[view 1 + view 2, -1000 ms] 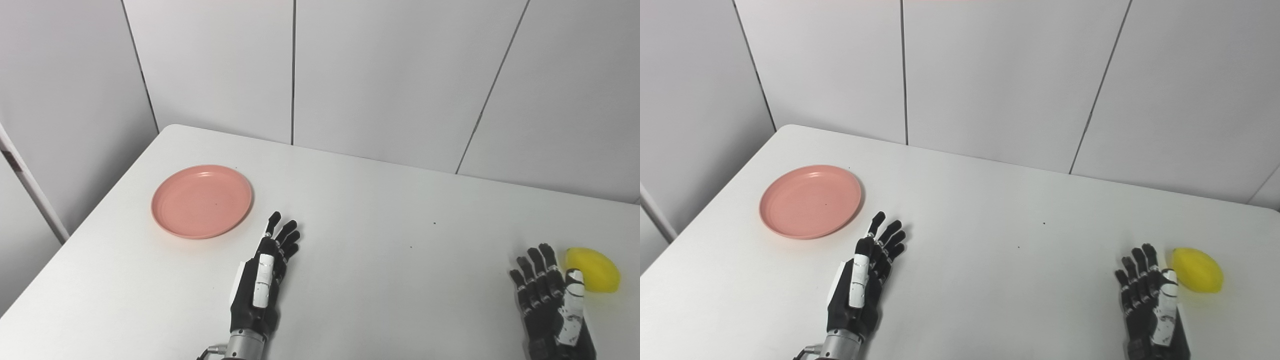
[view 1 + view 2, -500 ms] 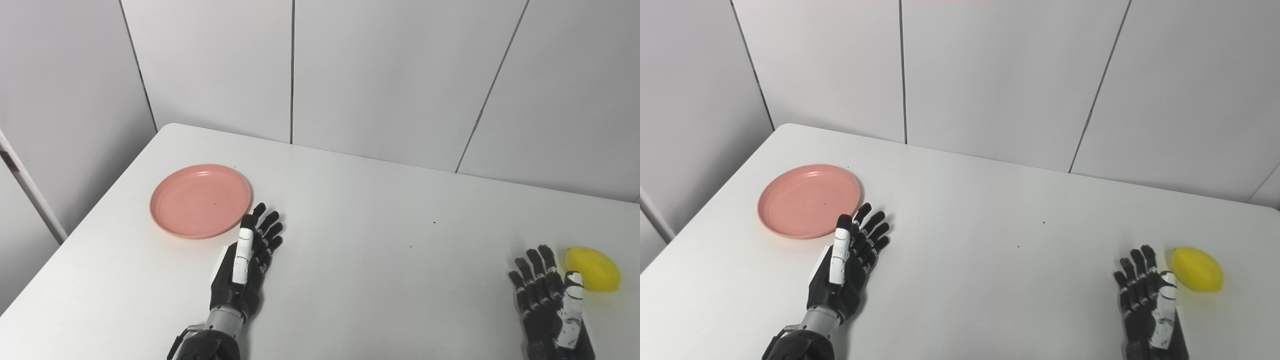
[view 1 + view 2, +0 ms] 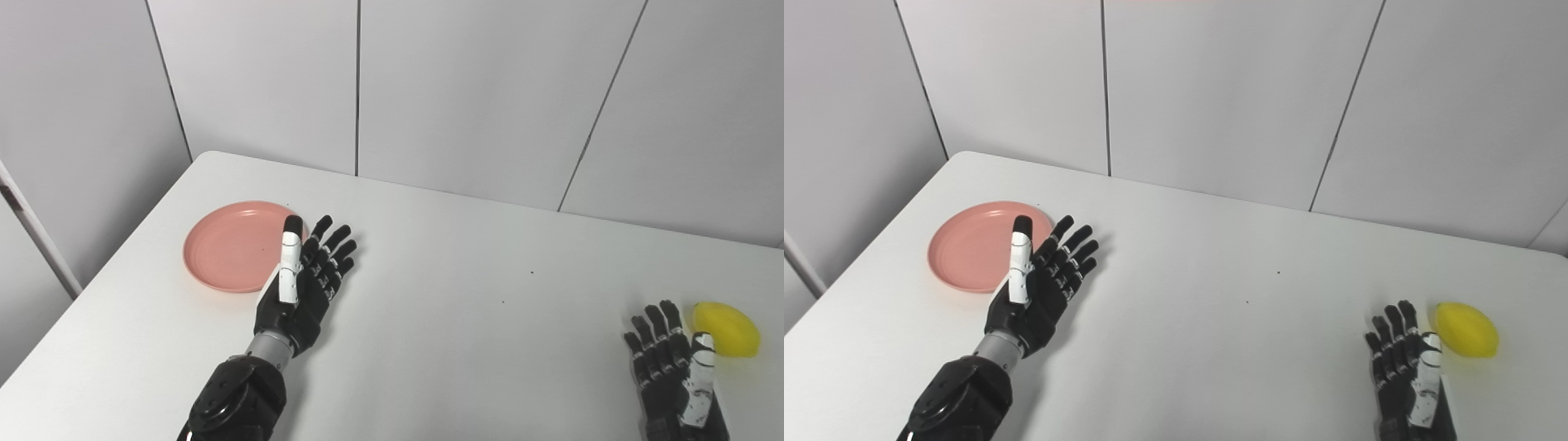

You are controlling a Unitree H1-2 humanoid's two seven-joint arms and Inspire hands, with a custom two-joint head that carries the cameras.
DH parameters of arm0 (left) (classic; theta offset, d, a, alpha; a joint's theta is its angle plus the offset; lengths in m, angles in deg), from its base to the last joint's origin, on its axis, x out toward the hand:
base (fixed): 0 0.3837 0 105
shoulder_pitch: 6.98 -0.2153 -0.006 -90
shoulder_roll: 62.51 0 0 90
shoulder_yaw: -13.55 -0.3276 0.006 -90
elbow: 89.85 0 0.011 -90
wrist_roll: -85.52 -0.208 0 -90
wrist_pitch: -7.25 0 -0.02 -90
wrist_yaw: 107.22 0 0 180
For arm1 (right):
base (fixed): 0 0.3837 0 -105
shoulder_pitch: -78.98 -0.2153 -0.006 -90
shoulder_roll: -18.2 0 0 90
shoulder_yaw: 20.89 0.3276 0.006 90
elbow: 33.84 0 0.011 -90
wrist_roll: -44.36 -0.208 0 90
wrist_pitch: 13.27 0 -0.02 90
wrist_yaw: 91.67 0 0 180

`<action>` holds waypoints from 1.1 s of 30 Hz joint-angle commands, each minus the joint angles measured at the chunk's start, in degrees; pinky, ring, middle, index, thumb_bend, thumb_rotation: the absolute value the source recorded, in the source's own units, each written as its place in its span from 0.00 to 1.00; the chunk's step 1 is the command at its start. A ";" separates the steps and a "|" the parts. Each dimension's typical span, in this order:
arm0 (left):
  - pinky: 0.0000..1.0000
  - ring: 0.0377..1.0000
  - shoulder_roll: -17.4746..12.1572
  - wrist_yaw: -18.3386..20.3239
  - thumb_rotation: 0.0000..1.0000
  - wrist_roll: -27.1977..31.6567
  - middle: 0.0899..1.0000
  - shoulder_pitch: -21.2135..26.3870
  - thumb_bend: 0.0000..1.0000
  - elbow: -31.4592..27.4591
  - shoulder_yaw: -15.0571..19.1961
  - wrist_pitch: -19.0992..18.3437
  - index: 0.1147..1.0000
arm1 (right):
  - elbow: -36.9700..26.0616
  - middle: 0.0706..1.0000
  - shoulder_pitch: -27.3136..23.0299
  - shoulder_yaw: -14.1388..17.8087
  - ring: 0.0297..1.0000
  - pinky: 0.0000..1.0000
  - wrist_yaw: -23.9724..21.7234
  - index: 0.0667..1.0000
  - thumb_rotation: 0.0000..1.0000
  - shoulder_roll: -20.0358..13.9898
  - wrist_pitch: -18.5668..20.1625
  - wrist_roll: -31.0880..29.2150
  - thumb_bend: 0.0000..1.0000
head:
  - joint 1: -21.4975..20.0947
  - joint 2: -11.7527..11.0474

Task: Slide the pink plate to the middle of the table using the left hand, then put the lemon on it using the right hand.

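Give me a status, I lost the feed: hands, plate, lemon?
Left hand open, at pink plate's right edge. Right hand open, resting beside lemon. Plate not yet at table middle. Nothing in the way.

Left hand (image 3: 306, 278) hides pink plate (image 3: 236, 245) right rim; contact unclear. Right hand (image 3: 674, 367) wrist cropped.

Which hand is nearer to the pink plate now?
Left. The left hand is open at the pink plate's right edge, thumb over its rim. The right hand rests far right, beside the lemon.
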 commanded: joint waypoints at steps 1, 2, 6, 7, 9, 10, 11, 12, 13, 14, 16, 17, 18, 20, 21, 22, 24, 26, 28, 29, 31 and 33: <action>0.98 0.95 -2.79 -3.57 0.93 4.40 0.95 2.79 0.85 -3.05 -1.73 0.15 0.98 | 3.05 0.99 3.16 -0.76 0.98 1.00 -0.68 0.99 1.00 1.78 0.35 -0.62 0.61 | 0.00 0.02; 0.98 0.96 -4.39 -4.88 0.93 5.78 0.95 3.19 0.85 -3.47 -2.54 0.15 0.98 | 3.08 0.99 3.13 -0.70 0.98 1.00 -0.61 0.99 1.00 1.82 0.45 -0.71 0.61 | 0.00 -0.01; 0.99 0.97 -9.94 -9.23 0.94 10.73 0.96 4.50 0.84 -4.65 -4.95 0.16 0.99 | 3.44 0.99 3.06 -0.76 0.99 1.00 -1.31 0.99 0.99 1.69 -0.15 -1.00 0.61 | -0.20 0.15; 1.00 0.97 -10.98 -10.09 0.94 11.86 0.96 4.79 0.84 -4.84 -5.26 0.16 0.99 | 3.47 0.99 3.07 -0.76 0.99 1.00 -1.41 1.00 0.99 1.68 -0.24 -1.02 0.62 | -0.20 0.15; 1.00 0.97 -13.29 -10.79 0.91 14.30 0.97 5.62 0.83 -4.78 -5.07 0.16 1.00 | 3.50 0.99 3.07 -0.75 0.99 1.00 -1.38 1.00 0.99 1.70 -0.45 -0.85 0.62 | -0.26 0.27; 1.00 0.97 -14.02 -11.04 0.90 15.13 0.97 5.88 0.83 -4.76 -5.07 0.16 1.00 | 3.49 0.99 3.08 -0.74 0.99 1.00 -1.39 1.00 0.99 1.69 -0.49 -0.83 0.62 | -0.26 0.38; 1.00 0.97 -15.10 -10.88 0.90 15.64 0.97 6.25 0.83 -4.55 -4.91 0.16 1.00 | 3.39 0.99 3.09 -0.71 0.99 1.00 -1.28 1.00 0.99 1.70 -0.38 -0.82 0.62 | -0.20 0.42; 1.00 0.97 -16.27 -10.94 0.90 15.97 0.97 6.66 0.83 -4.20 -4.70 0.16 1.00 | 3.28 0.99 3.09 -0.64 0.99 1.00 -1.19 1.00 0.98 1.74 -0.15 -0.99 0.62 | -0.16 0.43; 1.00 0.97 -18.02 -10.36 0.90 16.22 0.95 7.26 0.83 -3.18 -4.04 0.16 0.99 | 3.06 0.99 3.12 -0.56 0.99 1.00 -0.99 1.00 0.98 1.84 0.13 -1.09 0.62 | -0.06 0.50; 1.00 0.97 -19.23 -9.96 0.92 16.41 0.95 7.67 0.81 -2.46 -3.60 0.17 0.98 | 2.92 0.98 3.13 -0.51 0.98 1.00 -0.85 0.99 0.97 1.90 0.31 -1.16 0.62 | -0.06 0.52; 1.00 0.96 -21.25 -7.78 0.92 15.56 0.94 8.47 0.83 -0.01 -1.76 0.17 0.98 | 2.69 0.98 3.16 -0.45 0.98 1.00 -0.67 0.99 0.97 1.97 0.50 -1.27 0.62 | -0.08 0.60; 0.99 0.95 -21.91 -6.05 0.92 14.88 0.94 8.88 0.84 1.76 -0.36 0.32 0.97 | 2.79 0.98 3.14 -0.43 0.98 1.00 -0.83 0.99 0.96 1.89 0.43 -1.42 0.62 | -0.12 0.67; 0.98 0.94 -22.25 -4.68 0.91 14.33 0.93 9.16 0.84 3.01 0.71 0.39 0.96 | 2.88 0.99 3.13 -0.41 0.98 1.00 -0.96 0.99 0.96 1.84 0.37 -1.53 0.62 | -0.12 0.67; 0.98 0.94 -23.76 -0.56 0.91 12.11 0.93 10.19 0.86 6.60 2.62 1.63 0.96 | 2.90 0.99 3.15 -0.35 0.99 1.00 -1.18 0.99 0.96 1.74 0.39 -1.80 0.62 | -0.15 0.53; 0.98 0.94 -23.93 0.88 0.91 11.28 0.93 10.52 0.87 7.58 3.33 1.84 0.96 | 2.88 0.99 3.19 -0.34 0.99 1.00 -1.27 1.00 0.96 1.70 0.40 -1.89 0.62 | -0.17 0.53; 0.98 0.94 -24.25 2.67 0.91 10.46 0.93 11.18 0.89 9.07 4.10 2.25 0.96 | 2.91 0.99 3.21 -0.33 0.99 1.00 -1.31 1.00 0.96 1.67 0.39 -1.91 0.62 | -0.20 0.54; 0.98 0.95 -24.52 4.94 0.92 8.48 0.93 12.72 0.95 11.61 5.48 2.82 0.96 | 2.80 0.99 3.28 -0.25 0.99 1.00 -1.12 0.99 0.97 1.75 0.55 -2.03 0.62 | -0.16 0.65; 0.98 0.94 -24.60 6.00 0.94 6.53 0.92 14.18 0.99 13.32 6.82 2.60 0.95 | 2.53 0.99 3.38 -0.20 0.99 1.00 -0.93 0.99 0.96 1.84 0.73 -2.09 0.61 | -0.15 0.83; 0.97 0.93 -24.88 7.52 0.93 5.88 0.92 15.47 1.00 14.92 8.14 2.01 0.93 | 2.30 0.99 3.47 -0.39 0.98 1.00 -0.70 0.99 0.97 1.73 0.84 -1.59 0.62 | -0.20 0.99; 0.96 0.92 -25.07 8.56 0.91 5.99 0.93 16.05 1.00 15.94 8.84 1.75 0.93 | 2.29 0.99 3.48 -0.48 0.98 1.00 -0.72 0.99 0.97 1.64 0.82 -1.43 0.62 | -0.26 1.04; 0.94 0.92 -25.71 10.96 0.89 5.92 0.92 17.00 1.00 18.04 9.73 1.00 0.92 | 2.24 0.99 3.50 -0.59 0.99 1.00 -0.65 1.00 0.98 1.59 0.75 -1.17 0.62 | -0.44 1.11; 0.96 0.93 -27.83 15.44 0.89 4.72 0.92 18.19 1.00 22.43 9.43 1.12 0.91 | 2.05 0.99 3.60 -0.62 0.98 1.00 -0.81 1.00 0.98 1.60 0.71 -1.28 0.61 | -0.64 1.20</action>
